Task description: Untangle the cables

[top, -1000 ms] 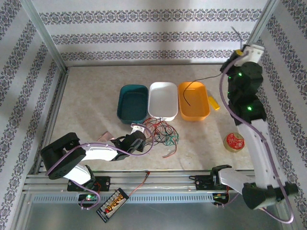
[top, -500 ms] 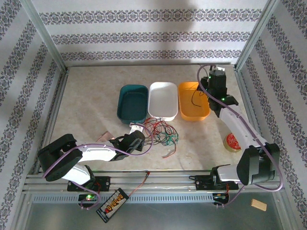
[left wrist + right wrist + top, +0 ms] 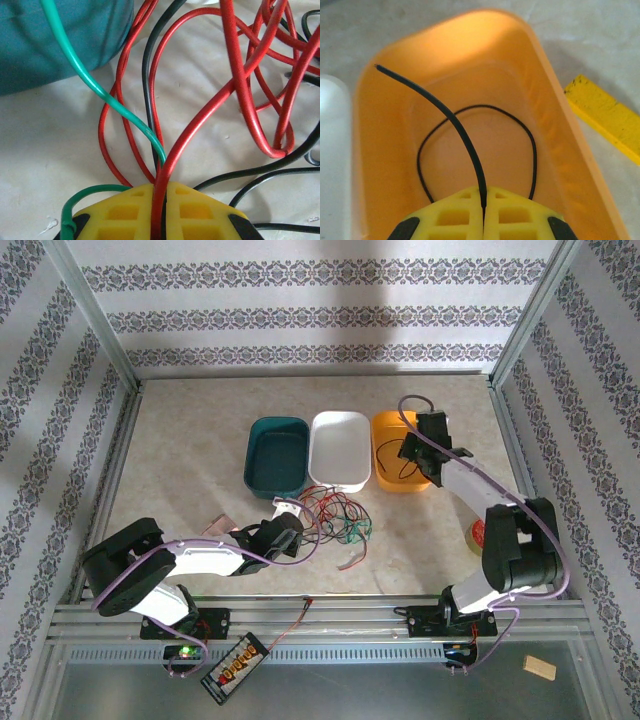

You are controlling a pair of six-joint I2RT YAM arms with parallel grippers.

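The right gripper (image 3: 483, 200) is pinched shut on a black cable (image 3: 445, 111) looping inside the orange tub (image 3: 560, 150), upper centre-right. I'd release low so it coils in. The left gripper (image 3: 159, 200), clamped on a red cable (image 3: 200, 122), pins the tangle (image 3: 335, 515) mid-frame.

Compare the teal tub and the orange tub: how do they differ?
The orange tub holds a black cable loop; the teal tub holds none. The orange tub sits right of the white tub, the teal tub left. Both are rounded rectangular tubs.
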